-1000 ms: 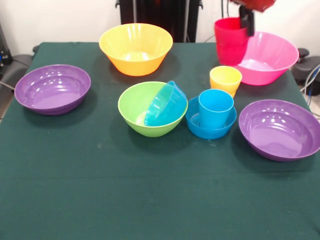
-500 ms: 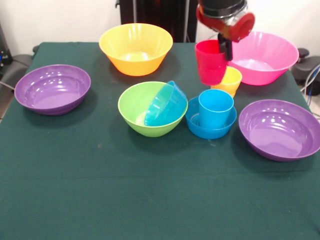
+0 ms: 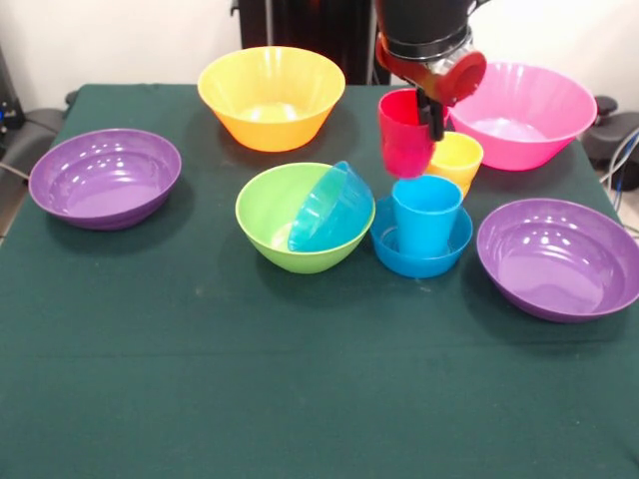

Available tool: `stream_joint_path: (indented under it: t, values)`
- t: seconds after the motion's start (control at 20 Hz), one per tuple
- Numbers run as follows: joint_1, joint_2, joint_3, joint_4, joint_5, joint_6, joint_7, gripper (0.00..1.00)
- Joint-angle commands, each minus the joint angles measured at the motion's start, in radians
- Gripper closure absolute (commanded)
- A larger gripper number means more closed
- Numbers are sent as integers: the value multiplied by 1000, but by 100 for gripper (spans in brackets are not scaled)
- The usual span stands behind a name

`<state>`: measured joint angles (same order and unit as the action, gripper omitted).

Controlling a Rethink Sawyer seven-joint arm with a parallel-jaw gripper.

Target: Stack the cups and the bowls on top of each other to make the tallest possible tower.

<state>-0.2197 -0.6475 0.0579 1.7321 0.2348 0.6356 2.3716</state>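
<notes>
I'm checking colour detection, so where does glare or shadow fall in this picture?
Front view: white glare streaks sit on the inner walls of both purple bowls, the orange bowl and the pink bowl; the cloth is matte with only soft shadows beneath the bowls; the red cup in the gripper looks sharp, not smeared.

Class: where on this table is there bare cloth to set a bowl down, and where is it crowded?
Free: the wide near strip of the table in front of the green bowl, plus the gap between it and the left purple bowl. Crowded: around the blue cup, beneath the red cup.
</notes>
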Motion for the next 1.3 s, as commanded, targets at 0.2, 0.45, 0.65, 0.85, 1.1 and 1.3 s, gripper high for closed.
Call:
stream_joint_path:
  t: [0.2,0.45,0.65,0.85,1.1,1.3]
  values:
    - [42,29,79,115,-61,-173,29,100]
    - [73,40,77,119,-48,-188,48,100]
    - [92,31,82,143,-36,-203,60,100]
    - [106,16,95,178,-20,-224,73,100]
    - [130,-1,105,220,-10,-264,93,100]
    - [164,3,88,219,-21,-275,96,100]
